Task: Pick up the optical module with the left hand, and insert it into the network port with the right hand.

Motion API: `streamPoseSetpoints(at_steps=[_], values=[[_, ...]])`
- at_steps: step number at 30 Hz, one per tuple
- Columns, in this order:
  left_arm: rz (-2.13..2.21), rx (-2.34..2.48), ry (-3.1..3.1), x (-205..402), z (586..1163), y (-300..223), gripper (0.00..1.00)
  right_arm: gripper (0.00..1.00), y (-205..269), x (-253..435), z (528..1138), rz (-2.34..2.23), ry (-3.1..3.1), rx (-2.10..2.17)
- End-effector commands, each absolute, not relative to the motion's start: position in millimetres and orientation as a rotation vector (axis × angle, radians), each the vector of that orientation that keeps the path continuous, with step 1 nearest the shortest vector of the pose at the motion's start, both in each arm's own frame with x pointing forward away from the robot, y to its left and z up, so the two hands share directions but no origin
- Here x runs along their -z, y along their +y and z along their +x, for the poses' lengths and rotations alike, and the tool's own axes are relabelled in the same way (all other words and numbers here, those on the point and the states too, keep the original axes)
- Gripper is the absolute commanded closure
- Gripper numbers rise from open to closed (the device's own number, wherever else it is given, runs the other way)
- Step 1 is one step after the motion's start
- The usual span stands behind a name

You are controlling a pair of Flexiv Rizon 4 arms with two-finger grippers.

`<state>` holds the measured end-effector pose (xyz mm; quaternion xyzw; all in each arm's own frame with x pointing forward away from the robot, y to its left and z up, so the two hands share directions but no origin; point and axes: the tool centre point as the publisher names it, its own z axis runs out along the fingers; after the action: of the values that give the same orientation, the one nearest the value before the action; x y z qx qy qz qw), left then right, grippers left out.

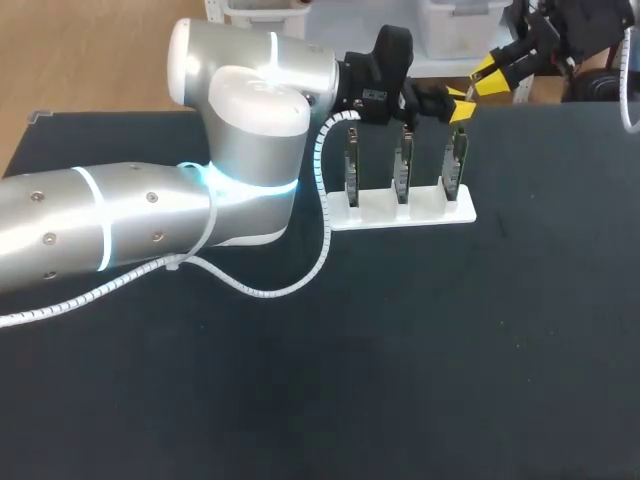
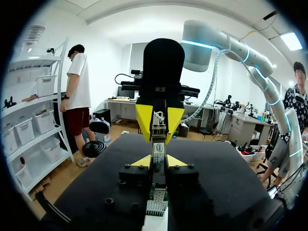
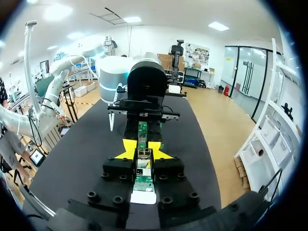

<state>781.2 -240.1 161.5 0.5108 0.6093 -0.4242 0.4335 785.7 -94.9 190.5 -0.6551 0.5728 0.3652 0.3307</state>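
Left hand (image 2: pixel 159 162): closed on the module (image 2: pixel 158 146), its tips pinching the near end from both sides.
Right hand (image 3: pixel 143 152): faces the left hand tip to tip. As far as both wrist views show, it is closed on the module's far end.
Module: off the counter (image 1: pixel 420 360), held between the two hands, just above the end board (image 1: pixel 456 165).
Boards: three stand upright in a white rack (image 1: pixel 400 213) on the dark counter. The hands are over the one at the rack's right end in the head view.
Port: I cannot pick it out. It is likely on a board below the hands.
Done: the pickup, since the module is in the left hand's grip.
Left: I judge the handover to be midway. The left hand has to let go, then the right hand has to line the module up and push it into the port.
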Motion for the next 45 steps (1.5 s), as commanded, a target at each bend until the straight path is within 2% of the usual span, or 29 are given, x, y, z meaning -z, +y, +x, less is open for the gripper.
streamPoseSetpoints(at_steps=[1, 21, 45], values=[[1.28, 1.058, 1.522, -162.7, 779.0, -240.4, 0.0, 1.0, -95.4, -190.4, 785.3, -1.707, 1.499, -0.945], [1.308, 1.034, 1.526, -168.9, 774.7, -238.4, 0.0, 1.0, -95.6, -191.4, 781.3, -1.706, 1.501, -0.935], [1.433, 0.898, 1.626, -170.9, 758.5, -212.8, 0.0, 1.0, -99.3, -190.9, 776.6, -1.701, 1.503, -0.921]])
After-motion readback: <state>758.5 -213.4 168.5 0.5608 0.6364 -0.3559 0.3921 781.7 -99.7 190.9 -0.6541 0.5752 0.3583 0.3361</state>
